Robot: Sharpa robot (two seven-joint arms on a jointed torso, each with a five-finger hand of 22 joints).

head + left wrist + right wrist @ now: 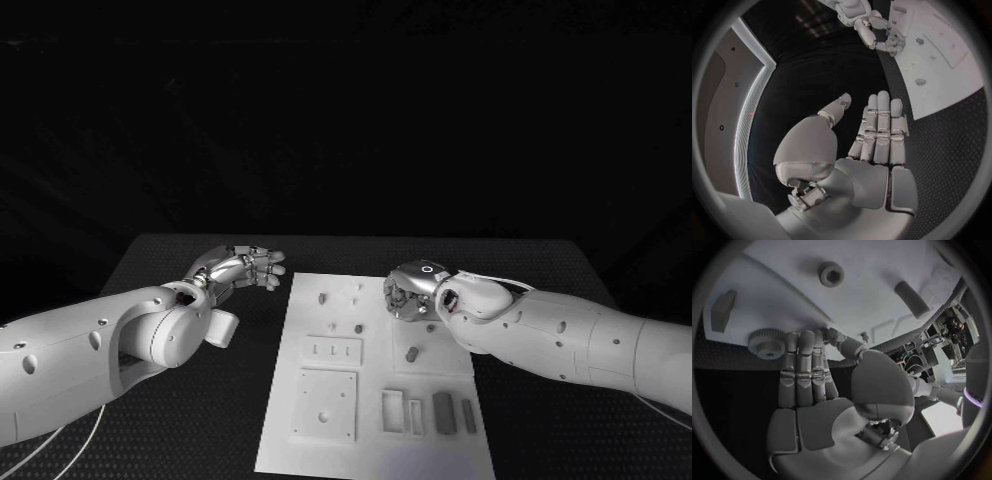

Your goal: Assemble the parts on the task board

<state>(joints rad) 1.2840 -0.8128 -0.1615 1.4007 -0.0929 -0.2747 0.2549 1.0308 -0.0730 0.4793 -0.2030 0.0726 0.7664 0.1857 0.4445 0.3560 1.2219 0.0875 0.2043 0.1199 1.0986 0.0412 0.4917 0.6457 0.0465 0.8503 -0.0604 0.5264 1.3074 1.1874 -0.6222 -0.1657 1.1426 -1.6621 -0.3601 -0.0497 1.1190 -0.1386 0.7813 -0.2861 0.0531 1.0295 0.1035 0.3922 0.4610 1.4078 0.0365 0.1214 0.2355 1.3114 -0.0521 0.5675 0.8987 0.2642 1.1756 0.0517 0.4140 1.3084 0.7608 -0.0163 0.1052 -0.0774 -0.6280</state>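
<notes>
The left hand (248, 266) hovers over the black table (173, 250) just beside the white board's (375, 440) far left corner, fingers loosely spread with nothing in them. In the same head view the right hand (411, 293) sits over the far right part of the board, turned palm-down; from here I cannot tell whether it touches anything. On the board lie several small grey pieces: a short peg (413, 353) near the middle, close to the right forearm, and two long bars (444, 412) lying beside two empty frames toward the near right corner. Square raised plates (326, 404) occupy the near left part.

From the left wrist, the left hand's fingers (879, 130) lie straight and side by side, the thumb held apart, the palm empty above the dark table. The board (942, 85) lies off to one side, and the right hand (879, 35) shows at its edge.

From the right wrist, the right hand's fingers (804, 370) stretch out close together, thumb and forefinger pinching something small at the tips. Their tips reach the board's edge, right next to a toothed gear (767, 342) lying there; whether they touch it I cannot tell. Farther out on the board lie a round collar with a hole (832, 274), a short cylinder (912, 299) and a wedge-shaped block (723, 310).
</notes>
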